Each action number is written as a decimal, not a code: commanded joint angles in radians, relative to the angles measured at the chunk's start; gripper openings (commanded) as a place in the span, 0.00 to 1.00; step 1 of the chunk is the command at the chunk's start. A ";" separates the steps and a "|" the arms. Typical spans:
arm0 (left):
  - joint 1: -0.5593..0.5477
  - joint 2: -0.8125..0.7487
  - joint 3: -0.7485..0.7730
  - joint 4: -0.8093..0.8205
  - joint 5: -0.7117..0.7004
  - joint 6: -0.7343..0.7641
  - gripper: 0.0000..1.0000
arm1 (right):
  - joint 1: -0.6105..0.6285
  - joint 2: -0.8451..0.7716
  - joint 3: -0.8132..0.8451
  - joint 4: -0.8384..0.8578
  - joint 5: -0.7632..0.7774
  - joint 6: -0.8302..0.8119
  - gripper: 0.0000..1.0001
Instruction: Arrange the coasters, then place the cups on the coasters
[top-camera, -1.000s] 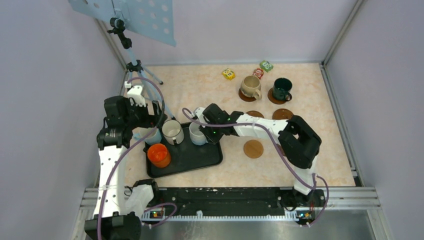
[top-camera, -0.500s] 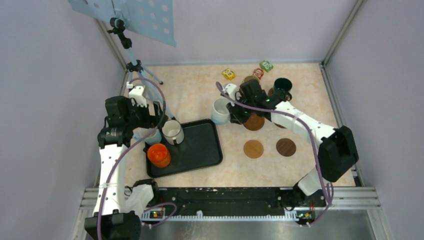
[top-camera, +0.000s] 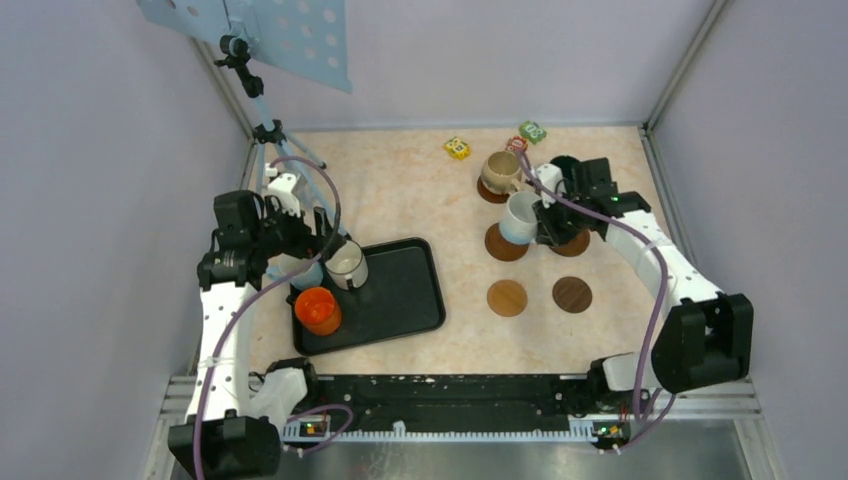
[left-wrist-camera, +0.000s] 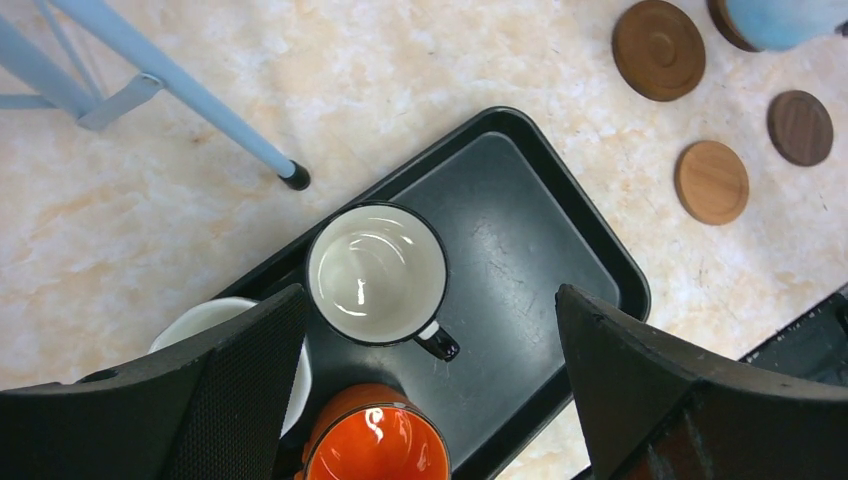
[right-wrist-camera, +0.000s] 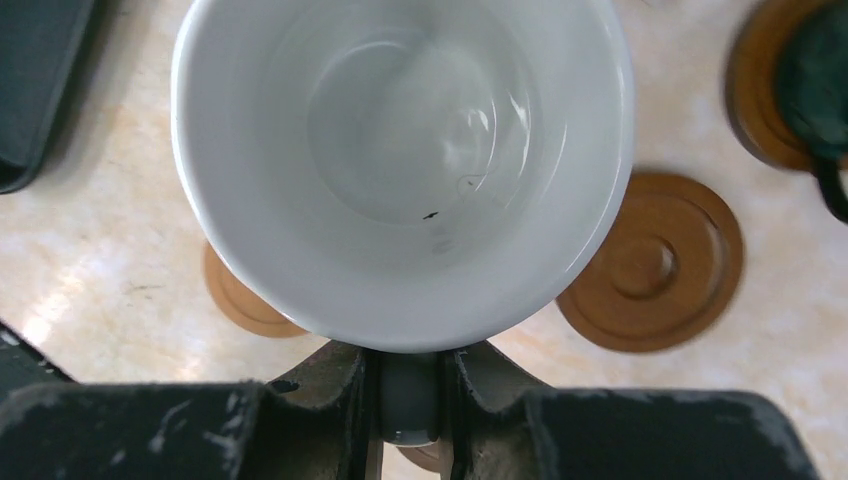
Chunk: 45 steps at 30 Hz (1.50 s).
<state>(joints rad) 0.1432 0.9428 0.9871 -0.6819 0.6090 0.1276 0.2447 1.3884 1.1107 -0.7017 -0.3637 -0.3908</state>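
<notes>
Right gripper (top-camera: 543, 222) is clamped on the handle of the white ceramic mug (top-camera: 519, 216), over a round dark-brown wooden coaster (top-camera: 497, 250), near the middle of the table. Left gripper (left-wrist-camera: 430, 350) gapes wide above the black rectangular tray (left-wrist-camera: 540, 260), holding nothing.

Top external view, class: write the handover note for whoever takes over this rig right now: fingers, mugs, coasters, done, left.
Left gripper: fingers open, empty, above the tray.
Right gripper: fingers shut on the white mug's handle, over a coaster; touchdown unclear.
Done: six coasters laid out; beige mug and green mug each sit on one.
Left: seat the white mug, then move the dark-rimmed mug, orange mug and the pale mug beside them onto the three bare coasters.
</notes>
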 joint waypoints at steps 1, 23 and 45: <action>-0.003 0.014 0.006 -0.024 0.095 0.060 0.99 | -0.147 -0.092 -0.028 0.051 -0.046 -0.101 0.00; -0.106 0.078 0.058 -0.085 0.020 0.119 0.99 | -0.318 -0.006 -0.149 0.265 0.125 -0.048 0.00; -0.136 0.088 0.049 -0.068 0.009 0.103 0.99 | -0.369 0.035 -0.212 0.350 0.119 -0.031 0.00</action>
<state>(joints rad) 0.0139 1.0260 1.0084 -0.7712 0.6109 0.2344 -0.1059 1.4166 0.8894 -0.4355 -0.1951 -0.4404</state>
